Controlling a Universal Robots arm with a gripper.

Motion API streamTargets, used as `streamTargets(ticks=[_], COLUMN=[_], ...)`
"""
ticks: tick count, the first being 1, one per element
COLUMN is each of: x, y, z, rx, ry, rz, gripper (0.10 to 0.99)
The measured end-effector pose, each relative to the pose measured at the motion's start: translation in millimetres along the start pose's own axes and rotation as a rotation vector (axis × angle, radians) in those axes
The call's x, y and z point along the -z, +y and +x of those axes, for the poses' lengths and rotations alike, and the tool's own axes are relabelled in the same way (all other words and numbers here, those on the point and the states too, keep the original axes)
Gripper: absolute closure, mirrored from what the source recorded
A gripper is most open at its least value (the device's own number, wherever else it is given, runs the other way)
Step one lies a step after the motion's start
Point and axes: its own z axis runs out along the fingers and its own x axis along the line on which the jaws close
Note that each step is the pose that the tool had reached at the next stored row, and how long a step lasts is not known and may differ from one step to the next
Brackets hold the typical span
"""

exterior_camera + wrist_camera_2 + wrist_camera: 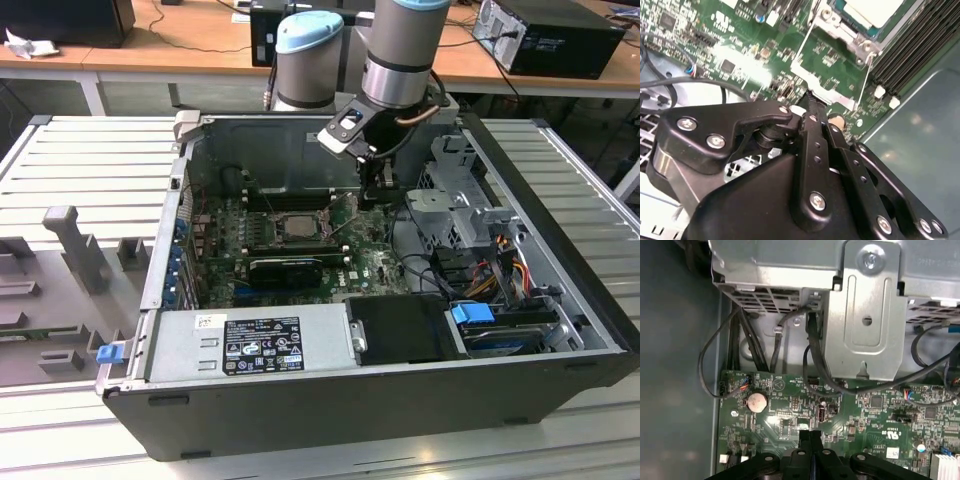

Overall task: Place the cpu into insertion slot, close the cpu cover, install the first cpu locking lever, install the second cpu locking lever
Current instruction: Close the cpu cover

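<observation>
Nearest the lens in both wrist views, the black linkages of the gripper (810, 102) are seen. Its two fingers are drawn together tip to tip, and nothing can be made out between them. In the first wrist view the tips are held low over the green motherboard (880, 405), with a round coin cell (757, 401) near by and a silvery drive bracket (865, 315) beyond. In the exterior view the arm is seen reaching down into the computer case (330, 400), which lies on its side.

The cpu (872, 10) is found seated in its socket near the middle of the board. It lies apart from the gripper, towards the exterior view's left. The first step is therefore judged done. The cpu cover (847, 36) appears to lie flat as a frame around the chip, so the second step is taken as done too, though only one corner of it is caught in the second wrist view.

The locking levers (804, 37) are seen as thin wires angled away from the socket's corners towards the gripper. From that they are judged not yet latched, and both lever steps are judged left to do. The fingertips are placed close to the lever ends, but contact cannot be confirmed.
</observation>
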Motion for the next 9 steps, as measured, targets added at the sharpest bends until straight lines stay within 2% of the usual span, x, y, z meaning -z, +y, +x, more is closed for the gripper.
streamTargets(ticks=[4,9], x=[-0.2,-0.3], y=[-9.2,-17.1], z=[0.6,1.0], rx=[0.0,0.0], ry=[-0.0001,0.0], rz=[0.0,0.0], gripper=[0.98,0.98])
